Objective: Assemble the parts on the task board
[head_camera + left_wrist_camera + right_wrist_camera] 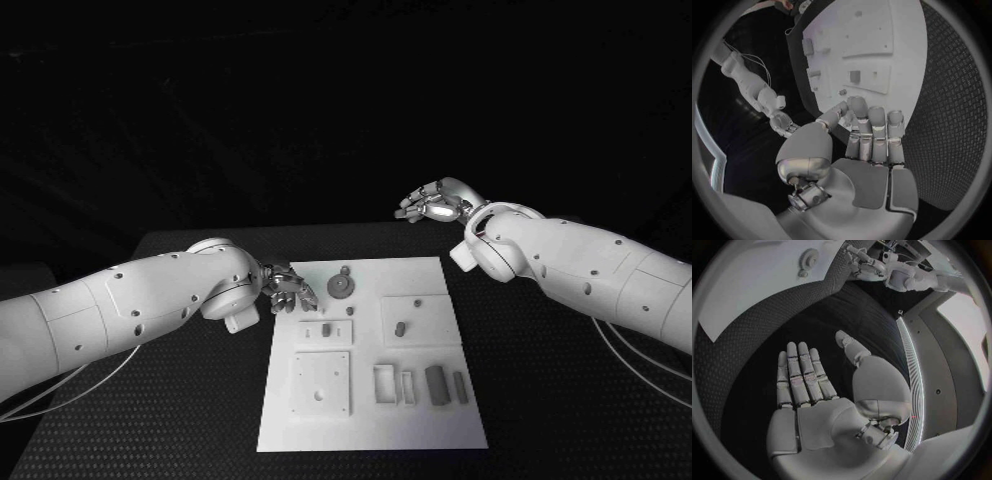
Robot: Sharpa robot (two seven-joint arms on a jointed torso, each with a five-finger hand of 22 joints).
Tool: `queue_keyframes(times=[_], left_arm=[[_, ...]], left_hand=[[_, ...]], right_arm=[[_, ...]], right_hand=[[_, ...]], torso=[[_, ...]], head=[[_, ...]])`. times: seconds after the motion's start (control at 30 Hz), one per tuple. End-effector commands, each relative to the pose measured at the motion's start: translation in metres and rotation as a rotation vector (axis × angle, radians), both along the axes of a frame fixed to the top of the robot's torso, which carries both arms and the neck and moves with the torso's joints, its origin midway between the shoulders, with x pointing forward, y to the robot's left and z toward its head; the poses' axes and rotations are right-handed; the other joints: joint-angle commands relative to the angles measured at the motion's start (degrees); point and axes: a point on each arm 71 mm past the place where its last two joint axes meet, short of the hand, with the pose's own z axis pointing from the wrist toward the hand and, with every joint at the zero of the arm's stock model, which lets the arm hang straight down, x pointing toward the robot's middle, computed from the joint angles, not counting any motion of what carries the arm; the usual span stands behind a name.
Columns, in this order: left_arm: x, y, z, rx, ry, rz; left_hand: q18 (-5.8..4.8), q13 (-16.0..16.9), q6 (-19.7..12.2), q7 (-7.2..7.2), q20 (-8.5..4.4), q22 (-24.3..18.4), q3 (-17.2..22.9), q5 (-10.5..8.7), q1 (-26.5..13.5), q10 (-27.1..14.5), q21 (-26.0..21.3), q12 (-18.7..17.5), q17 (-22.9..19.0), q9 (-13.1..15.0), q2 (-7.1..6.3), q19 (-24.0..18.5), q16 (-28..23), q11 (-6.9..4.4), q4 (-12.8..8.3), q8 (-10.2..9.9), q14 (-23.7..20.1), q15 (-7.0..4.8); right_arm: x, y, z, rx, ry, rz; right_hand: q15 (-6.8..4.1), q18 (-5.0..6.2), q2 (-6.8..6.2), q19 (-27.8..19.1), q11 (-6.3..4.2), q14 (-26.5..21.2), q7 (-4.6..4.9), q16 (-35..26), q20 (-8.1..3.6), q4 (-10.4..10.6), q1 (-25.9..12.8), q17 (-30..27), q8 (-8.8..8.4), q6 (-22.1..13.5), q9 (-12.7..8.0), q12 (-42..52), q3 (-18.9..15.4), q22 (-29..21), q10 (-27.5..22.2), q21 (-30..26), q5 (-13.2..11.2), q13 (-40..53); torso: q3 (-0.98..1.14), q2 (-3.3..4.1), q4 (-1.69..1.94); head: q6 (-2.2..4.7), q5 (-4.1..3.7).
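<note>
The white task board (418,420) sits lower middle of the frame on the black surface (188,420), grey parts (437,384) scattered over it — a gear (340,285) near its top edge. Left robot hand (289,291) hovers at the board's upper left corner, fingers drawn together, probably holding something. Right robot hand (436,202) is up at centre right — flat open, empty.

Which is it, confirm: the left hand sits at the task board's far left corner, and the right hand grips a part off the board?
The right hand grips nothing: the right wrist view shows it flat and empty over the black table. The left hand is at the task board's far left corner.
</note>
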Motion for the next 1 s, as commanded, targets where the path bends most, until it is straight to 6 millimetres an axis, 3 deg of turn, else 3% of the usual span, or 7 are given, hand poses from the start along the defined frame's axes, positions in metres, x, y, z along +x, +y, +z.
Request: queue_keyframes(times=[0.03, 0.37, 1.0], left_arm=[[-0.002, 0.001, -0.001, 0.043, -0.045, -0.008], [-0.015, 0.005, -0.014, 0.112, -0.069, -0.049], [-0.023, 0.005, -0.030, 0.127, -0.028, -0.060]], left_hand=[[-0.70, -0.1, 0.5, -0.08, -8.57, 0.1, 1.5, 0.39, 0.2, 0.7, -0.1, -0.3, -0.1, 0.9, 0.44, 0.5, 0.4, -0.27, -1.7, 0.3, 1.2, -1.01], [-0.62, -0.2, 1.0, -0.26, -8.64, 0.0, 1.6, 1.50, 0.2, 1.2, -0.1, -0.5, -0.1, 0.9, 0.24, 1.0, 0.4, -0.45, -1.9, 0.3, 1.7, -1.14], [-0.61, -0.3, 1.2, -0.27, -8.64, 0.0, 1.6, 1.87, 0.1, 1.5, -0.1, -0.6, -0.2, 0.9, 0.11, 1.1, 0.4, -0.44, -1.8, 0.3, 1.9, -1.14]], right_arm=[[-0.001, 0.001, 0.000, 0.006, -0.004, 0.012], [-0.001, -0.001, 0.001, 0.005, -0.005, 0.009], [-0.001, 0.000, 0.000, 0.007, -0.006, 0.012]], right_hand=[[-0.11, -1.05, 0.04, -0.2, -0.02, -0.2, 0.53, -0.3, -0.05, 0.0, 0.4, -0.1, 0.21, -0.4, -0.1, -0.3, -0.3, 0.1, 0.5, -0.2, -0.2, -0.1], [-0.13, -1.06, 0.05, -0.2, -0.02, -0.1, 0.53, -0.3, -0.06, 0.0, 0.5, -0.1, 0.22, -0.3, -0.1, -0.4, -0.3, 0.1, 0.5, -0.3, -0.2, -0.1], [-0.12, -1.09, 0.04, -0.2, -0.01, -0.1, 0.53, -0.3, -0.08, 0.0, 0.5, -0.1, 0.23, -0.4, -0.1, -0.5, -0.3, 0.2, 0.6, -0.4, -0.2, -0.1]], torso=[[0.04, 0.00, -0.03], [0.01, -0.02, 0.11], [0.01, -0.01, -0.05]], head=[[-0.26, 0.07], [-0.73, 0.16], [-1.24, 0.17]])
